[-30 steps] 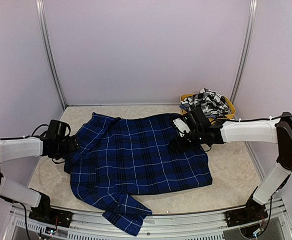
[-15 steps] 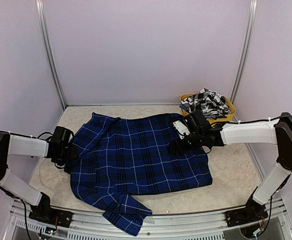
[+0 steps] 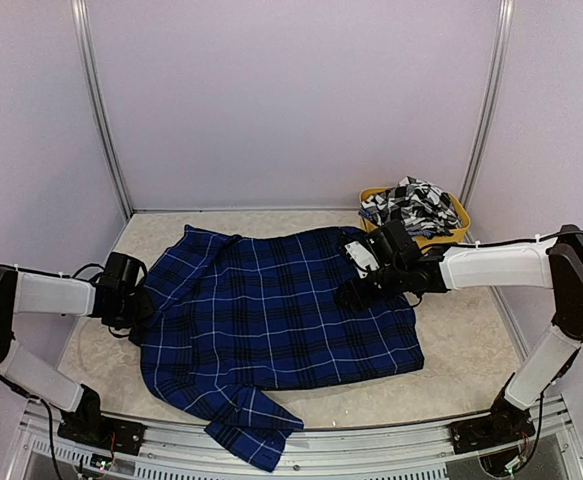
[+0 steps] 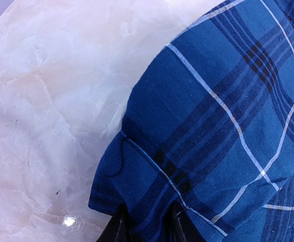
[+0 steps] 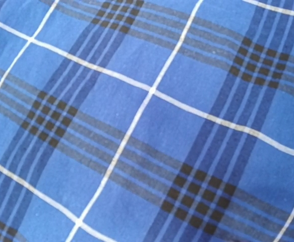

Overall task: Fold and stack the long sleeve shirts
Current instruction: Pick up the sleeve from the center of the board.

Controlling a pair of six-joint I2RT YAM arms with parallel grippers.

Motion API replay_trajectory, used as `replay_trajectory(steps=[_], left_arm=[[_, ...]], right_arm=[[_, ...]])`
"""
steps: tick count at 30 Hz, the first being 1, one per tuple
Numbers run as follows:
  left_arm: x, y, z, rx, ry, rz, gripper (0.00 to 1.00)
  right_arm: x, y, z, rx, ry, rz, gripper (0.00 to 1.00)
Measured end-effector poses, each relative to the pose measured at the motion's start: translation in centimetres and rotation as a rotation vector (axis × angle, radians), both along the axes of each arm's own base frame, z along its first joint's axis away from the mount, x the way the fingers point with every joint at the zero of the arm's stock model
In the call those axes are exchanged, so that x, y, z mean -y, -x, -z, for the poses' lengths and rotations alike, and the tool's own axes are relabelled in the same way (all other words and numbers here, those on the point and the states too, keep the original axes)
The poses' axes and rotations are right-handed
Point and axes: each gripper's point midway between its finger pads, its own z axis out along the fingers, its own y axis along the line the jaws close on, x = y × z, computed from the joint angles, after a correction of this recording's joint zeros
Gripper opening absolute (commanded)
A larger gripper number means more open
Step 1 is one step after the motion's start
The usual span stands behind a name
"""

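Pale marbled bench, white walls. A blue plaid shirt lies spread across it. The left tool pinches the shirt's left edge, probably to fold it; the right tool hovers low over the right side, opening unclear.

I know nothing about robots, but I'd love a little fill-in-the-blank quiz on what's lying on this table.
1. The shirt spread on the table is ___ plaid.
2. The black-and-white checked shirt lies in a ___ tub.
3. Seen from the overhead camera, that tub stands at the table's far ___ corner.
4. The left gripper meets the spread shirt at its ___ edge in the overhead view.

Missing words: blue; yellow; right; left.
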Motion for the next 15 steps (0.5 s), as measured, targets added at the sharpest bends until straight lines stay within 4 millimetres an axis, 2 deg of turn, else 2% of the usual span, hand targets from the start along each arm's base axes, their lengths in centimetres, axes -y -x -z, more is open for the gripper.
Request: replay_trajectory(steps=[10, 12, 15], left_arm=[[0.06, -0.22, -0.86, 0.024, -0.004, 0.011, 0.11], [0.06, -0.23, -0.84, 0.023, -0.005, 0.013, 0.11], [0.06, -0.31, -0.87, 0.022, -0.010, 0.013, 0.19]], right_arm=[[-0.16, 0.10, 0.17, -0.011, -0.008, -0.002, 0.65], [-0.16, 0.11, 0.26, -0.013, -0.007, -0.002, 0.64], [-0.16, 0.11, 0.31, -0.014, -0.006, -0.002, 0.64]])
